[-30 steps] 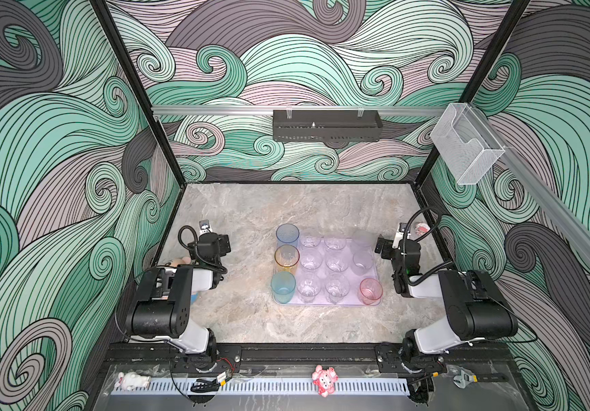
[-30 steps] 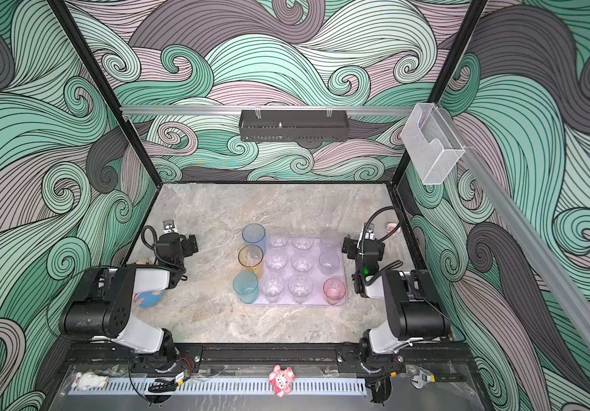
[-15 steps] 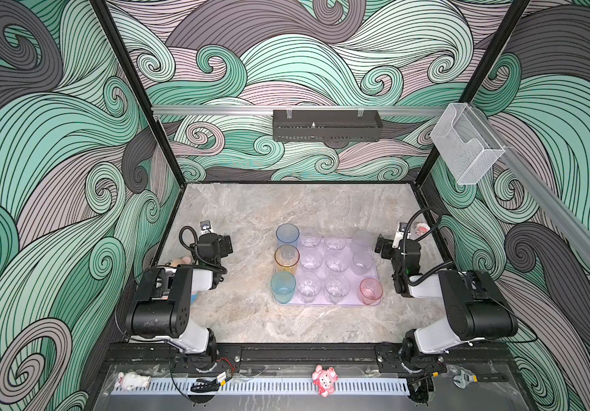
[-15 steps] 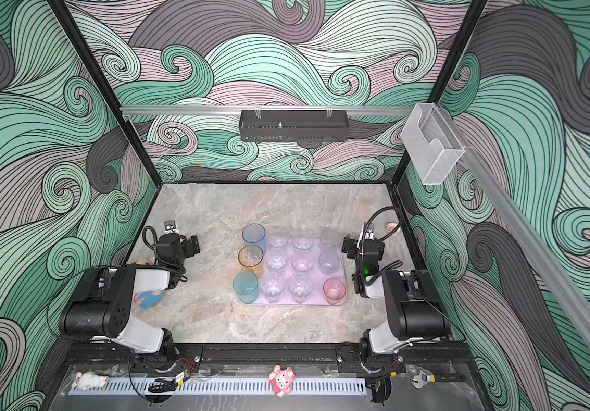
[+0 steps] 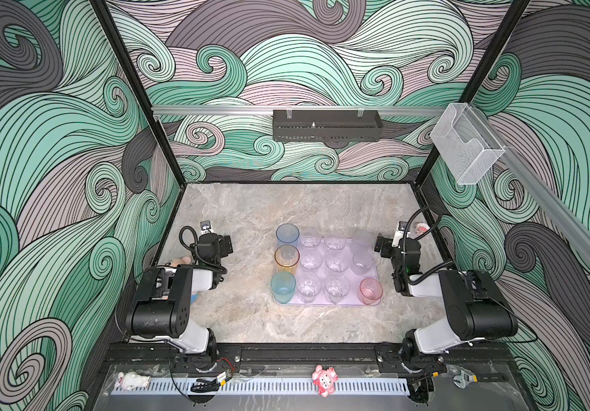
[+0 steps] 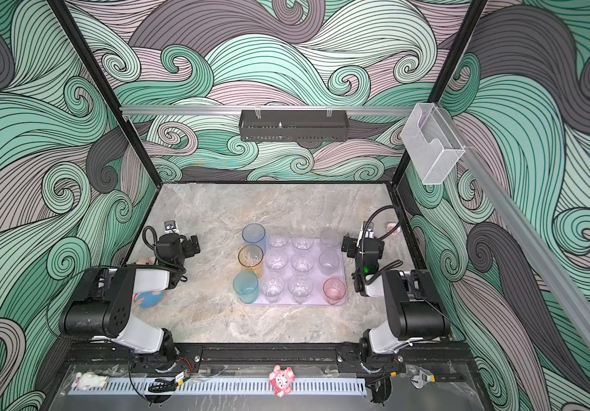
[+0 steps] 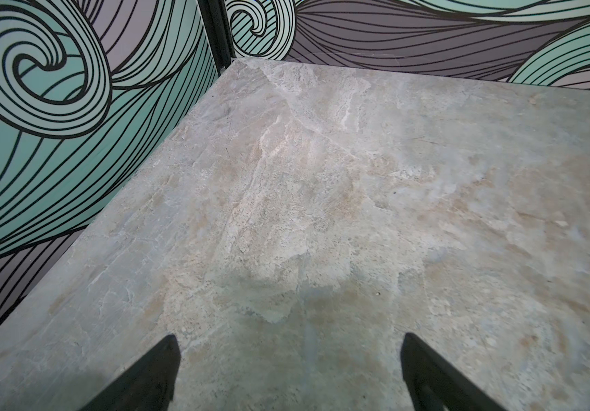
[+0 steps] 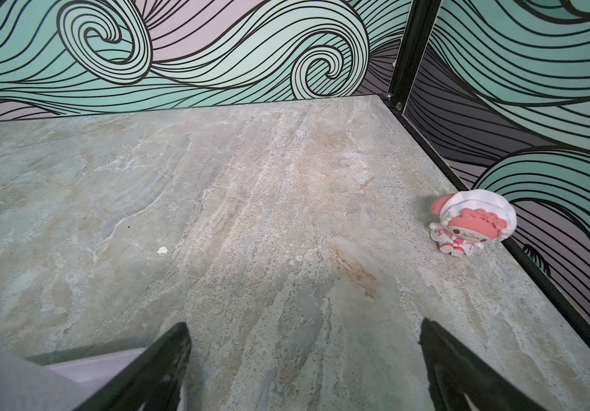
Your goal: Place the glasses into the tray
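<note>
Lilac plastic tray (image 5: 325, 303) lies just below centre in both top views. The glasses (image 5: 336, 262) stand upright on it in rows, and none is seen on the marble table (image 5: 250, 320). No change over the last second: left gripper (image 7: 288, 341) and right gripper (image 8: 304, 329) remain spread and empty, parked left and right of the tray. Judgement: placement appears complete; no further pick is indicated.

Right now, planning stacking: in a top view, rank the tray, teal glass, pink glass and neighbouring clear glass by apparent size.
1. tray
2. teal glass
3. pink glass and clear glass look alike; not ranked.
</note>
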Controlling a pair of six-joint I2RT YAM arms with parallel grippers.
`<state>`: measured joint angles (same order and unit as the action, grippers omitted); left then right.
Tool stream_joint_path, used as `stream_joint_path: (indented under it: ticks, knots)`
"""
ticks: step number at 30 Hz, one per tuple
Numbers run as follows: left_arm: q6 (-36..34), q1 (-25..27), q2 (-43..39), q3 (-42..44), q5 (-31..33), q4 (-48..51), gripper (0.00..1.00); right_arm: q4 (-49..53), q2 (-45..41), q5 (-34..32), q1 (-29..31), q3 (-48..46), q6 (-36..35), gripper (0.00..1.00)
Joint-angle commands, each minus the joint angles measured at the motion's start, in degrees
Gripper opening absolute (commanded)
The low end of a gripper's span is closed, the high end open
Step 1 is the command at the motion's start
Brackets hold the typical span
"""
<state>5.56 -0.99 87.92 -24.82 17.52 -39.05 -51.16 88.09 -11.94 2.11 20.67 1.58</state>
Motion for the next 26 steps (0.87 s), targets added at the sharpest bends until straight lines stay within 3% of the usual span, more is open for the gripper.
stream_joint_path:
  ticks: [1,26]
  knots:
    - [0.41,-0.28,-0.93,-1.01,-0.26,-0.59,0.99,0.75,-0.18,0.09,0.52,1.34,-1.13,1.00]
    - [0.25,0.09,-0.78,-0.99,0.57,-0.58,0.99,0.71,0.05,-0.01,0.98,1.46,-1.58,1.00]
